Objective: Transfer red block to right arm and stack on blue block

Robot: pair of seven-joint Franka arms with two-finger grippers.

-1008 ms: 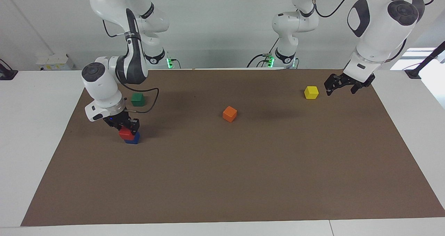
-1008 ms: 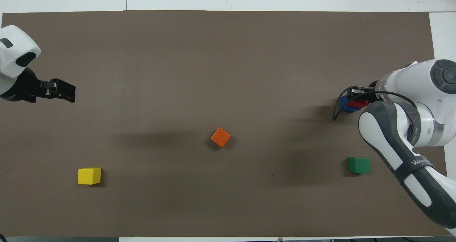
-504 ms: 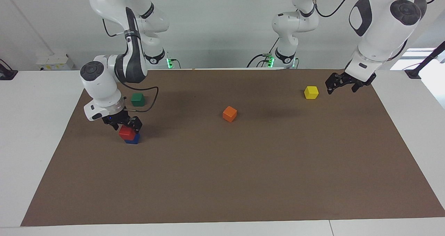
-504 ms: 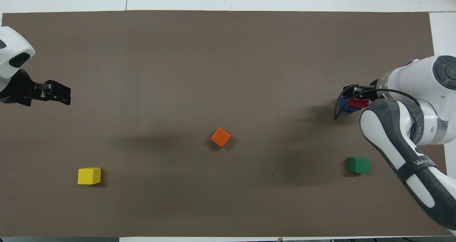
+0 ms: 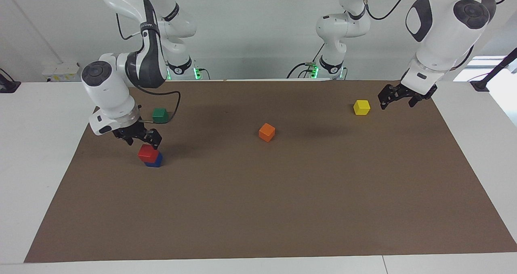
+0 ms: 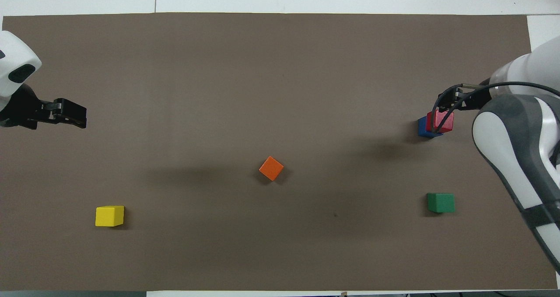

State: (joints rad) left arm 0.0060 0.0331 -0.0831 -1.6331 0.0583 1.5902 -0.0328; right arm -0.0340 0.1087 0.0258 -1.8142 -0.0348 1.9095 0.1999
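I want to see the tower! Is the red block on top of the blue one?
Yes. The red block sits on the blue block, a bit off-centre.

right tool (image 5: 141,138) was clamped on the red block (image 5: 148,153) a sec ago; now it's let go and lifted clear, jaws spread just above it; left tool (image 5: 398,98) drifted up a touch

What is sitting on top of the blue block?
The red block rests on the blue block, covering its top face, slightly offset. The open right hand is above it, not gripping. The left hand waits high above the table.
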